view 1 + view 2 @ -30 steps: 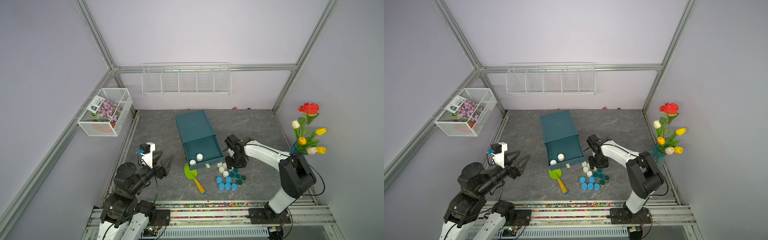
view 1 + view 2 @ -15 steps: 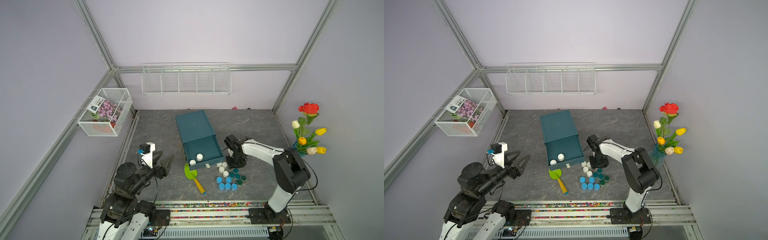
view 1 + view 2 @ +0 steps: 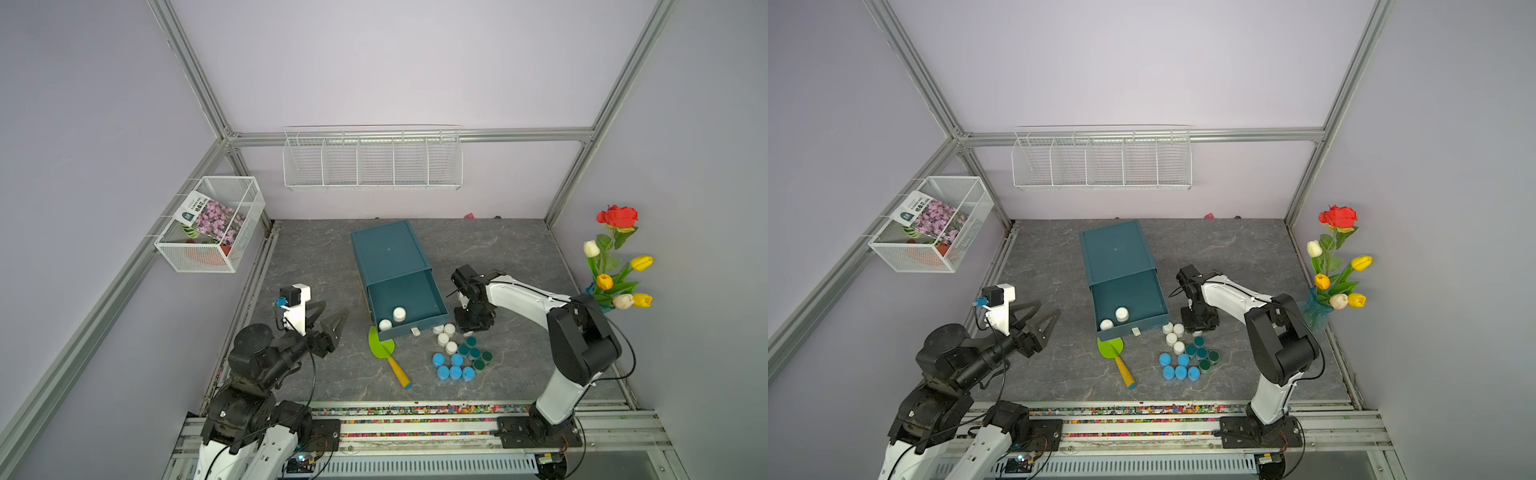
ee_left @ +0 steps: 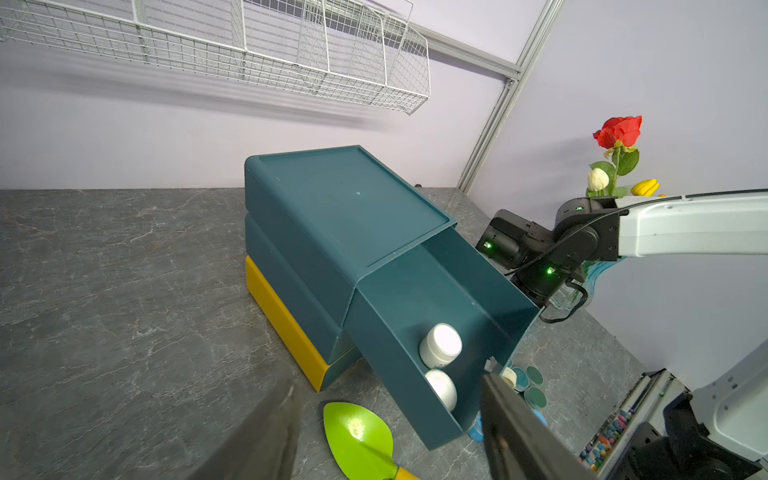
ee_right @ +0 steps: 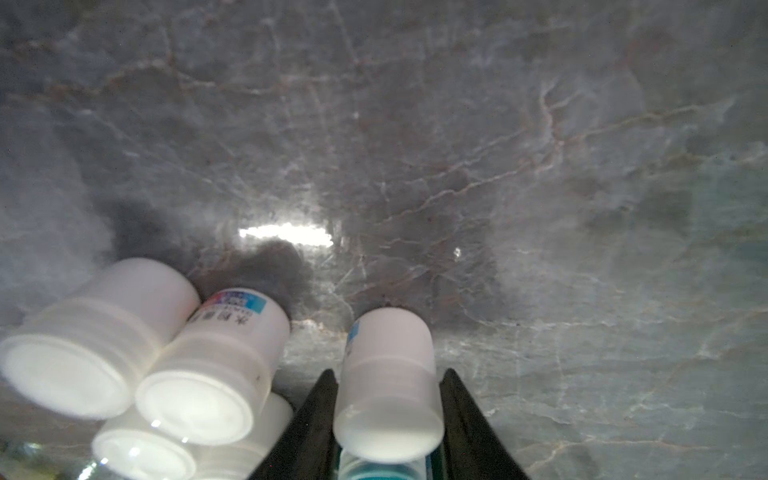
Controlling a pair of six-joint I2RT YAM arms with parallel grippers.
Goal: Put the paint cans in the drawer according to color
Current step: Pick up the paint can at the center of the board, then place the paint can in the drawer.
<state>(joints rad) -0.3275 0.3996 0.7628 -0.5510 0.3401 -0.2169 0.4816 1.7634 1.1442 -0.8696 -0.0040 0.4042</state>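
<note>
The teal drawer [image 3: 437, 291] is pulled open and holds two white paint cans [image 3: 392, 319]. In front of it on the table stand white cans [image 3: 444, 337], dark teal cans [image 3: 474, 354] and light blue cans [image 3: 455, 373] in a tight cluster. My right gripper [image 3: 469, 330] points straight down at the cluster's far edge. Its black fingers [image 5: 316, 415] press both sides of an upright white can [image 5: 388, 374]. Four more white cans [image 5: 216, 365] crowd beside it. My left gripper [image 3: 334, 309] hovers open and empty, left of the drawer [image 4: 415, 291].
A green trowel [image 3: 381, 343] with a yellow handle lies by the drawer's front corner. A vase of flowers [image 3: 615, 266] stands at the right wall. A wire basket [image 3: 212, 224] hangs on the left wall and a wire shelf [image 3: 372, 158] on the back wall.
My right gripper's jaws have closed in on the white can, and that arm's elbow has shifted a little. The left arm has not moved.
</note>
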